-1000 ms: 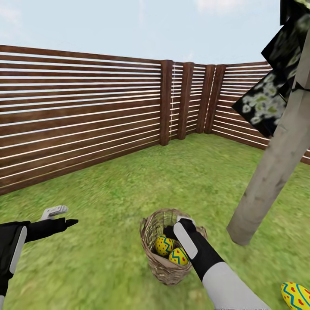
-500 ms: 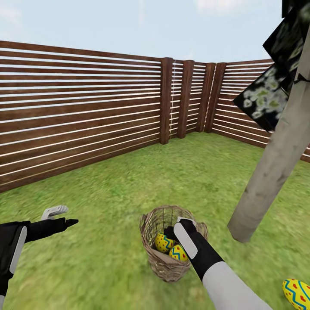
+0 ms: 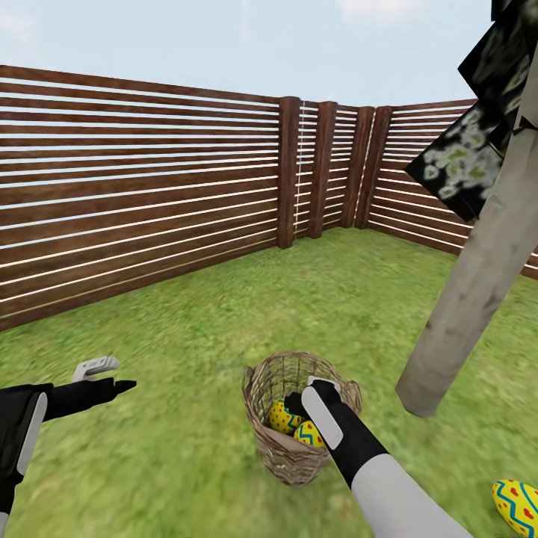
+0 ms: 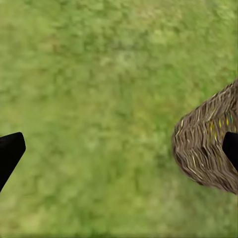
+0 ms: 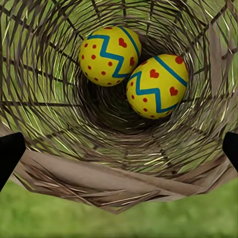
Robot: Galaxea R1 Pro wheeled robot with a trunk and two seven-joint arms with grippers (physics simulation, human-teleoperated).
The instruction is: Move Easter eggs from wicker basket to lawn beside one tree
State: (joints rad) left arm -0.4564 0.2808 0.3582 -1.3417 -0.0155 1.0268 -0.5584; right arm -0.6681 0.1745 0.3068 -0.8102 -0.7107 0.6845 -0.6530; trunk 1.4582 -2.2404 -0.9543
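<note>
- The wicker basket stands upright on the lawn, mouth up, just left of the tree trunk's foot
- Two Easter eggs lie side by side at the basket's bottom: one egg and a second egg, touching or nearly so
- In the right wrist view the first egg's long axis runs slantwise, its blue zigzag band crossing it; the second egg lies tilted much the same way, with red hearts between its blue bands
- Both are bright yellow with blue zigzags, red dots and red hearts
- The right end effector hangs at the basket's mouth, pointing down into it; the eggs lie straight beyond its fingertips, deeper in the basket and apart from them
- Its fingers are spread wide, at either edge of the wrist view, with nothing between them
- A third egg lies on the grass at the head view's lower right corner, near the tree and well to the right of the right arm; its long axis runs slantwise
- The left end effector hovers over bare lawn well left of the basket, fingers wide apart and holding nothing
- A brown slatted fence stands behind
</note>
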